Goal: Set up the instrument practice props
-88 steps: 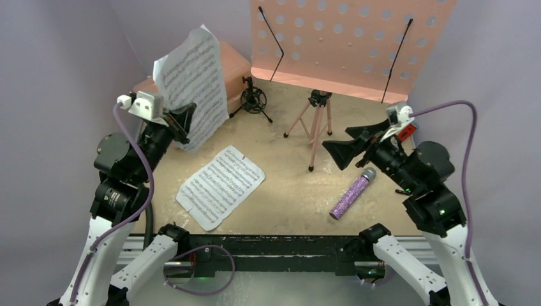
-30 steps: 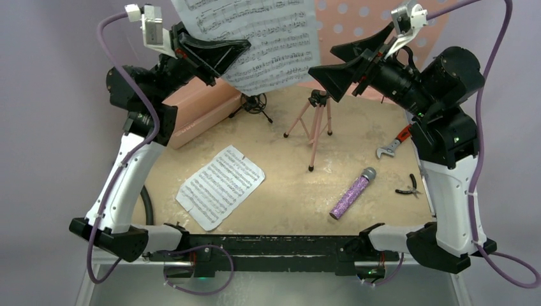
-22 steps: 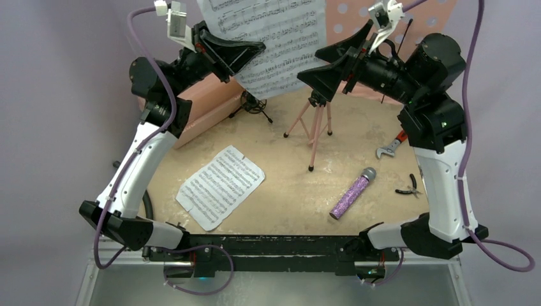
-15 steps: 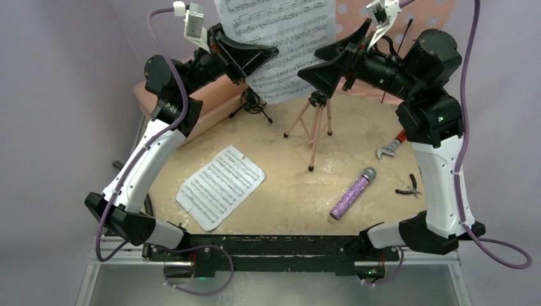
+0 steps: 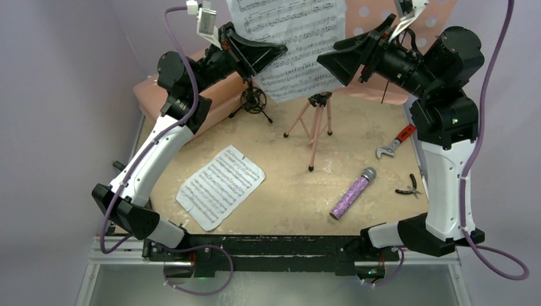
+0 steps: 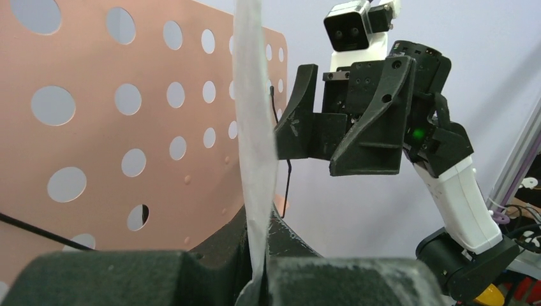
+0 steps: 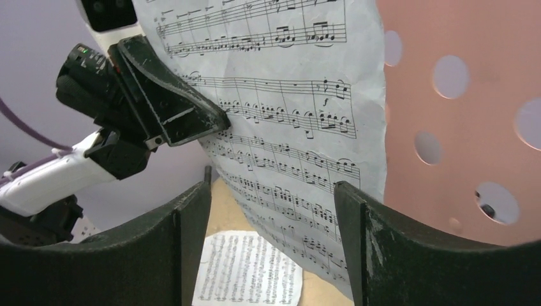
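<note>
sheet-music page (image 5: 300, 38) clamped in left tool (image 5: 281, 50), top cropped, half hiding music stand (image 6: 96, 143), right tool (image 5: 328, 54) apart

The music stand (image 6: 96, 137) desk is coloured salmon pink and pierced with rows of round holes. Black notation is printed on the white upper sheet-music page (image 5: 300, 44) and the white lower sheet-music page (image 5: 220, 187). The microphone (image 5: 350, 194) is covered in purple glitter, its head grey.

You raised the sheet-music page (image 5: 300, 44) from the counter's far-left corner in the left fingers (image 5: 255, 48), carrying it rightward before the pink music stand (image 5: 439, 14); your right gripper (image 5: 335, 60) climbed from the right edge alongside.
</note>
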`<action>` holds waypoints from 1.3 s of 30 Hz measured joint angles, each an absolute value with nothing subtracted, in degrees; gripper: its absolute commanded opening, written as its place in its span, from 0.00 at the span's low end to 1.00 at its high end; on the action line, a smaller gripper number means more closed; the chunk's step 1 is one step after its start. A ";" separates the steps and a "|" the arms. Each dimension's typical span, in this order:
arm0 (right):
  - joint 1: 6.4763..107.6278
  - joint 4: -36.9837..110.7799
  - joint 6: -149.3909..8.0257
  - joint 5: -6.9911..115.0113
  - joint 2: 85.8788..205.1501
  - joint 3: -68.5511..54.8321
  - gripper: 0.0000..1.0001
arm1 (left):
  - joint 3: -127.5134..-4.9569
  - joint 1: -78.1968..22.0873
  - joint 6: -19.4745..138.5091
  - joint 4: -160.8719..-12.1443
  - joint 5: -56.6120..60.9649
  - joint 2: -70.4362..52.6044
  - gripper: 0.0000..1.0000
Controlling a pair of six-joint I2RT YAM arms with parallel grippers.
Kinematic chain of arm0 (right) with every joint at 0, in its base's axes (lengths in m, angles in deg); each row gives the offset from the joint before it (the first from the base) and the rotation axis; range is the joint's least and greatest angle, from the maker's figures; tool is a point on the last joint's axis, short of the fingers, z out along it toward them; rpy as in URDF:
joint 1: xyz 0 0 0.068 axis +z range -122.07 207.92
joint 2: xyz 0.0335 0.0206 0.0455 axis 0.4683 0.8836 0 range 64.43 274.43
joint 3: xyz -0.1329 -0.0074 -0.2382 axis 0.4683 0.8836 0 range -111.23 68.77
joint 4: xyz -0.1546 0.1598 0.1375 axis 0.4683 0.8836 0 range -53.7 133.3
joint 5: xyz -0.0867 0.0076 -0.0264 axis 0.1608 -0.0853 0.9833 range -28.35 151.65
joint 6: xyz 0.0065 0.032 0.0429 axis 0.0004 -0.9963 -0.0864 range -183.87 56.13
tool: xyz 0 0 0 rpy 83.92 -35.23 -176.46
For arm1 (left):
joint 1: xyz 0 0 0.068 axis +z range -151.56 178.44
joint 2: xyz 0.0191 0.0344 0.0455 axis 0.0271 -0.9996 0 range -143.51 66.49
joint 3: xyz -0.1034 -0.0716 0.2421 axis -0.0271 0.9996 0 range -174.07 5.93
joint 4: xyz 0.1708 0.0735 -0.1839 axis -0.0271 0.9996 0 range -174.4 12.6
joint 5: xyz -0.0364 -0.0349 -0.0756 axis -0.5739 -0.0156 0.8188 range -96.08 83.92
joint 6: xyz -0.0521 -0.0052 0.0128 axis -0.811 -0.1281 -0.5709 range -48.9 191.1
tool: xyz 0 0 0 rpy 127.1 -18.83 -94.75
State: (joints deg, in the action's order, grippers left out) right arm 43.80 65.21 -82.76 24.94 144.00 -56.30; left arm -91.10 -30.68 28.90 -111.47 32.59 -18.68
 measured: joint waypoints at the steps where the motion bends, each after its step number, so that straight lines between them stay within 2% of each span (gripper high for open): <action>1: 43.61 66.06 -82.57 26.12 143.89 -56.63 0.67 | -91.56 -31.03 28.90 -111.39 32.44 -19.27 0.00; 10: 43.59 69.51 -80.42 39.19 139.09 -57.29 0.58 | -96.56 -34.11 30.24 -109.79 31.91 -24.86 0.00; 18: 43.59 74.10 -78.30 53.42 133.47 -57.90 0.57 | -100.85 -36.14 31.68 -108.46 30.97 -28.27 0.00; 25: 43.59 81.12 -77.76 65.27 133.82 -58.12 0.56 | -104.24 -36.25 34.61 -104.61 30.36 -29.56 0.00; 36: 43.59 86.17 -76.60 73.12 135.85 -55.54 0.55 | -104.59 -36.67 35.83 -103.12 30.14 -29.89 0.00; 37: 43.59 86.17 -76.56 73.12 135.96 -55.19 0.53 | -104.59 -36.76 35.83 -103.12 30.14 -29.95 0.00; 39: 43.59 85.97 -76.40 73.05 136.07 -54.49 0.44 | -104.96 -36.93 36.11 -102.60 30.23 -30.22 0.00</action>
State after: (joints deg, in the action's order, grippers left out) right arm 43.59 85.97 -76.40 73.05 136.07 -54.49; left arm -104.96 -36.93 36.11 -102.60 30.23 -30.22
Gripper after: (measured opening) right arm 0.542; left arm 0.003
